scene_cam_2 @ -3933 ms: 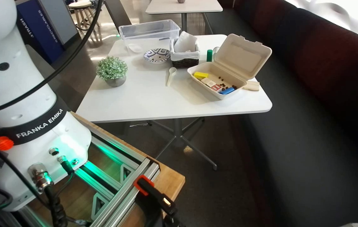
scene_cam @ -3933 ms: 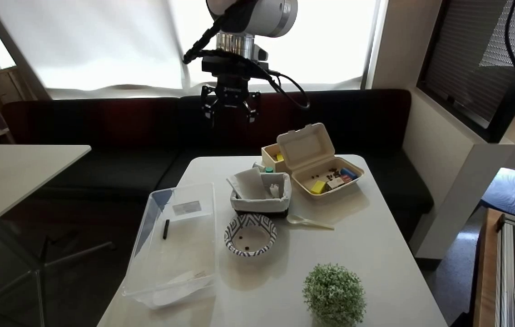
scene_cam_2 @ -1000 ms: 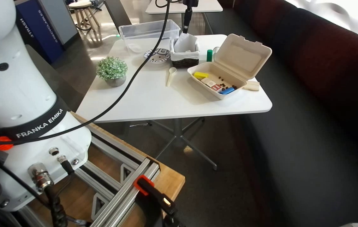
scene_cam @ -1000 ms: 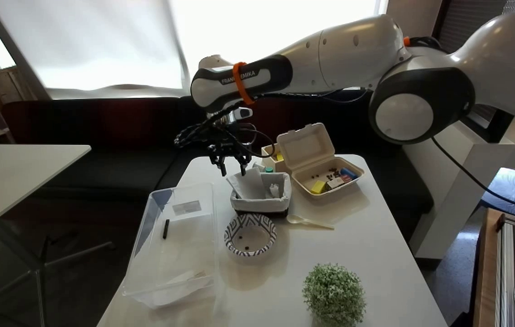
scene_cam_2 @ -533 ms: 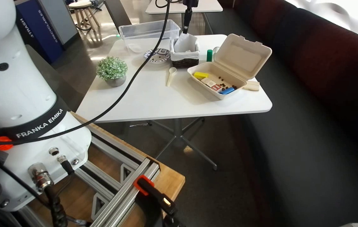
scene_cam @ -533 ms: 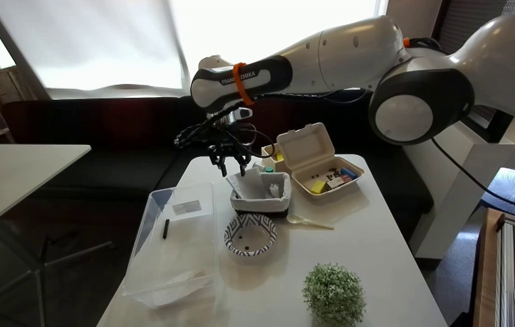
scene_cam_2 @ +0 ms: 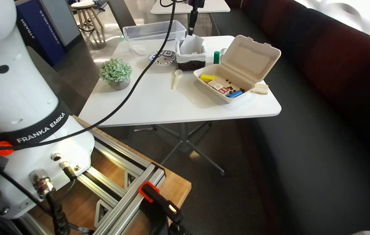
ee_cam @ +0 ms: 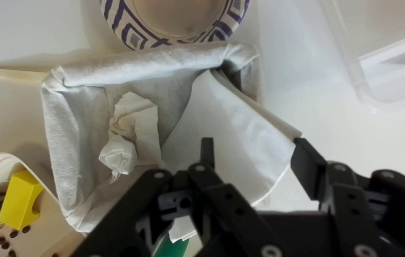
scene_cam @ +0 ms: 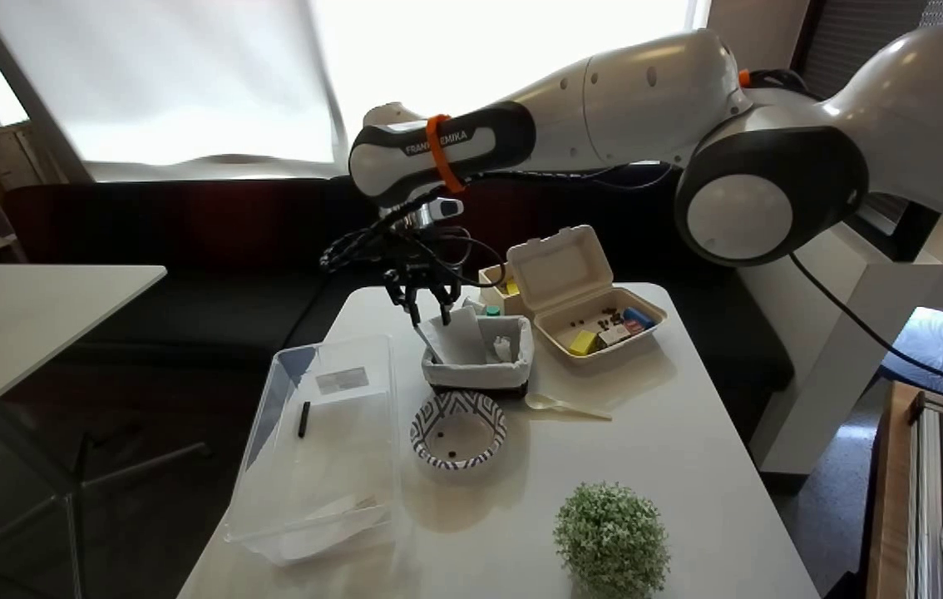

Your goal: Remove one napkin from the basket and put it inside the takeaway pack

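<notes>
"Where is it brightest?"

"At the wide window (scene_cam: 338, 75), glowing white above a long dark bench (scene_cam: 189, 291)."

"And the floor (scene_cam_2: 227, 199)?"

"Dark in the foreground, glossy near a stool (scene_cam_2: 83, 4) and blue panels (scene_cam_2: 46, 39) lettered TRASH and RECYCLABLES. The white table (scene_cam_2: 159, 104) stands beside the bench."

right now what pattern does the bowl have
Dark blue and white geometric shapes; the bowl shows them best in the wrist view, partly cut off.
</notes>
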`<move>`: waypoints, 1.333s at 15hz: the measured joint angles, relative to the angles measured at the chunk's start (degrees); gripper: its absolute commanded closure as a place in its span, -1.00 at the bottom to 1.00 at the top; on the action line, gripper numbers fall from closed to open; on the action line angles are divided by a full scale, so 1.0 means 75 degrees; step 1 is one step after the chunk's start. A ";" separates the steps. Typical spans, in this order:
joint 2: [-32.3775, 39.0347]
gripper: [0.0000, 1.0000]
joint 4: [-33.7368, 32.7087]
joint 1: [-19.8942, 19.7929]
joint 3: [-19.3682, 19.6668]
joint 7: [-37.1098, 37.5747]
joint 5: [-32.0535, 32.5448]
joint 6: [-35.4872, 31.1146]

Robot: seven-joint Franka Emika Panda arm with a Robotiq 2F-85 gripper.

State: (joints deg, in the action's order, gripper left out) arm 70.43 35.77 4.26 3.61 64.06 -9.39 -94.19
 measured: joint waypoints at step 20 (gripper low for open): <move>0.0001 1.00 -0.0214 0.0100 0.0035 0.0021 0.0002 0.0454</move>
State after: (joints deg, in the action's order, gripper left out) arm 70.44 34.17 5.01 3.87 64.21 -9.38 -90.78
